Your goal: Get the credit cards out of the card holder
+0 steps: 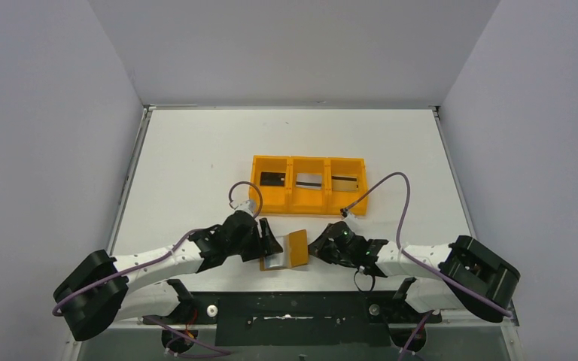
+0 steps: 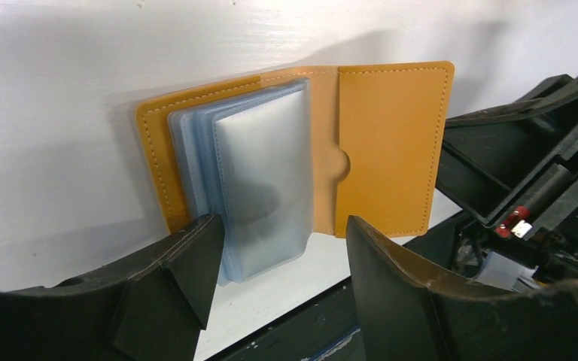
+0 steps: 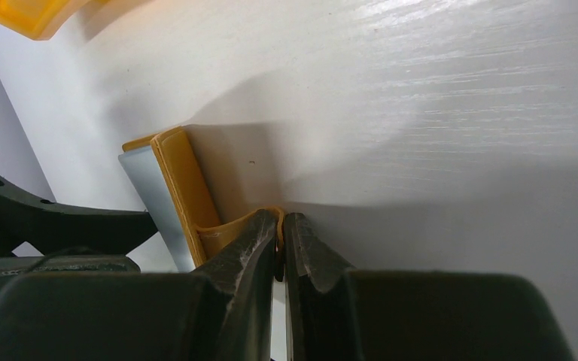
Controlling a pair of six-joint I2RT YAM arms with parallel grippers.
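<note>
One card holder point(image 1: 287, 249) lies open, right fingers point(image 3: 250, 252) pinching its flap, left fingers point(image 2: 184, 259) spread, holding nothing; three credit cards point(image 1: 309, 181) occupy one tray point(image 1: 308, 159).

Tan-orange card holder point(image 2: 391, 143), orange tray point(image 1: 291, 188)

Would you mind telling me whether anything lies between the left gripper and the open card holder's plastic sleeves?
Nothing visible does. The card holder lies open, its clear sleeves bare right in front of the open left gripper. The right gripper pinches the holder's opposite flap edge, off to the side.
</note>
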